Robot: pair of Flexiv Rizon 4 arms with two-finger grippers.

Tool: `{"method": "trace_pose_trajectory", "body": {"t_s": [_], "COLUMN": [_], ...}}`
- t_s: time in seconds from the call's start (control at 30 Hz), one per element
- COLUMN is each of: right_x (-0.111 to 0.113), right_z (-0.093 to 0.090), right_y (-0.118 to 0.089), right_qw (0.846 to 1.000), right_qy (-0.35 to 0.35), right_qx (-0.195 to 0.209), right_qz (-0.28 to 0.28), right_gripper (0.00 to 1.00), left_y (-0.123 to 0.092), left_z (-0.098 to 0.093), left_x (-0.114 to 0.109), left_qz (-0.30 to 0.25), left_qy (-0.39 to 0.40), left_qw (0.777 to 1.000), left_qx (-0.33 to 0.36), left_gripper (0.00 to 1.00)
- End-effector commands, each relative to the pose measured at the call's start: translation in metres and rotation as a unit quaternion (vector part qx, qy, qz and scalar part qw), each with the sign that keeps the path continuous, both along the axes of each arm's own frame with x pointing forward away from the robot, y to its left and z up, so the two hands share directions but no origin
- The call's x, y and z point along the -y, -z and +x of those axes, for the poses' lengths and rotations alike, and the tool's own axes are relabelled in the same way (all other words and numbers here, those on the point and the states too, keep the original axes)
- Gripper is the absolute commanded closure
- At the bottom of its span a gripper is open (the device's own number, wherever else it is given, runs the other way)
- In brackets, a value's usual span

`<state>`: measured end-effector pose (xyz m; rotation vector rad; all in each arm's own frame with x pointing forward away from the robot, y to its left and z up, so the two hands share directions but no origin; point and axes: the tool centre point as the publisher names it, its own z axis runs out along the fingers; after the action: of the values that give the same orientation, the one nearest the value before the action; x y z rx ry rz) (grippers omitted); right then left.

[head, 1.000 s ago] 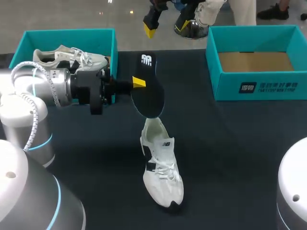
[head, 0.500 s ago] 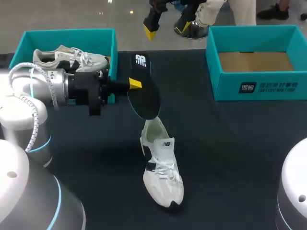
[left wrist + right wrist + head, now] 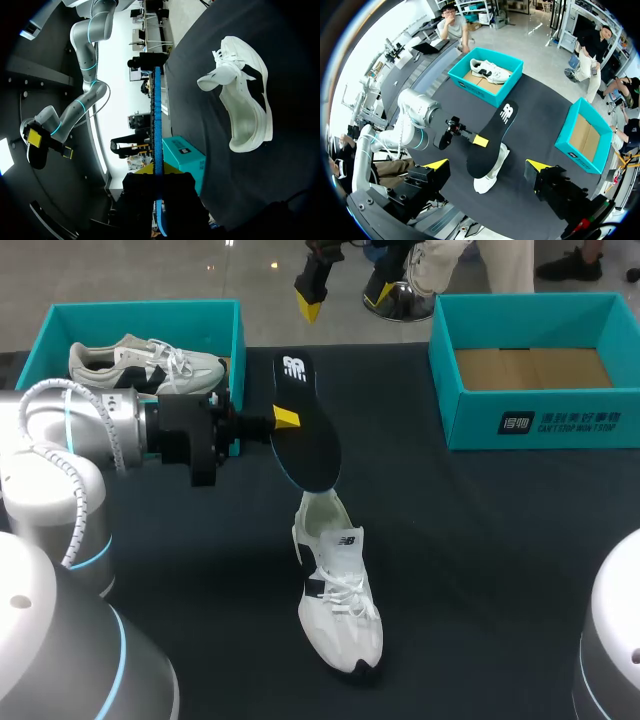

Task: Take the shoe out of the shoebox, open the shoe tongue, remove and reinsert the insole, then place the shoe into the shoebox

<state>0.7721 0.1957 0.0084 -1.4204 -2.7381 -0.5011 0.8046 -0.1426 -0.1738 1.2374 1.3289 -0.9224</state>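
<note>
Insole (image 3: 305, 435), black with a white logo at its far end, is held off the table (image 3: 480, 570) in the left gripper (image 3: 287, 417). The fingers are clamped on its long edge near mid-length, with one yellow tip flat on the upper face. From the left wrist it shows edge-on, a thin blue line running straight out between the fingers. It lies tilted, logo end toward 12 o'clock and the other end toward 6 o'clock, right over the heel opening of the white shoe (image 3: 337, 590). Cannot tell if the two touch.

The shoe lies on the table near centre, heel at 12 o'clock, toe at 6 o'clock, tongue pulled up, laces on.

At 10 o'clock is a teal shoebox (image 3: 140, 315) with a second sneaker (image 3: 145, 360) lying inside it. At 2 o'clock is another teal shoebox (image 3: 540, 420) with its brown cardboard floor showing.

The right gripper (image 3: 487, 167) is high above the table, looking down on both boxes and the left arm. Its fingers are spread wide with nothing between them.
</note>
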Motion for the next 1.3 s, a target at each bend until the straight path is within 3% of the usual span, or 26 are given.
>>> {"method": "trace_pose_trajectory", "body": {"t_s": [0.03, 0.23, 0.33, 0.47, 0.6, 0.87, 0.93, 1.17, 1.23, 1.3], "right_x": [0.0, 0.0, 0.0, 0.0, 0.0, 0.0, 0.0, 0.0, 0.0, 0.0], "right_z": [0.001, 0.001, 0.001, 0.001, 0.001, 0.001, 0.001, 0.001, 0.001, 0.001], "right_y": [0.0, 0.0, 0.0, 0.0, 0.0, 0.0, 0.0, 0.0, 0.0, 0.0], "right_qw": [1.0, 1.0, 1.0, 1.0, 1.0, 1.0, 1.0, 1.0, 1.0, 1.0], "right_qy": [0.0, 0.0, 0.0, 0.0, 0.0, 0.0, 0.0, 0.0, 0.0, 0.0], "right_qx": [-0.001, -0.001, -0.001, -0.001, -0.001, -0.001, -0.001, -0.001, -0.001, -0.001], "right_qz": [-0.001, -0.001, -0.001, -0.001, -0.001, -0.001, -0.001, -0.001, -0.001, -0.001], "right_gripper": [0.0, 0.0, 0.0, 0.0, 0.0, 0.0, 0.0, 0.0, 0.0, 0.0], "left_y": [0.0, 0.0, -0.007, -0.019, -0.025, -0.023, -0.021, -0.019, -0.019, -0.019], "left_z": [0.0, 0.0, -0.001, -0.011, -0.018, -0.022, -0.025, -0.028, -0.03, -0.03], "left_x": [0.0, 0.0, 0.001, -0.003, -0.006, -0.009, -0.01, -0.014, -0.016, -0.016], "left_qz": [0.001, 0.001, -0.012, -0.047, -0.041, -0.057, -0.066, -0.108, -0.152, -0.152], "left_qy": [0.0, 0.0, 0.01, 0.018, 0.009, -0.022, -0.01, 0.0, 0.005, 0.005], "left_qw": [1.0, 1.0, 0.995, 0.983, 0.962, 0.924, 0.905, 0.877, 0.883, 0.883], "left_qx": [0.0, 0.0, -0.099, -0.178, -0.271, -0.378, -0.42, -0.468, -0.444, -0.444], "left_gripper": [1.0, 1.0, 1.0, 1.0, 1.0, 1.0, 1.0, 1.0, 1.0, 1.0]}}
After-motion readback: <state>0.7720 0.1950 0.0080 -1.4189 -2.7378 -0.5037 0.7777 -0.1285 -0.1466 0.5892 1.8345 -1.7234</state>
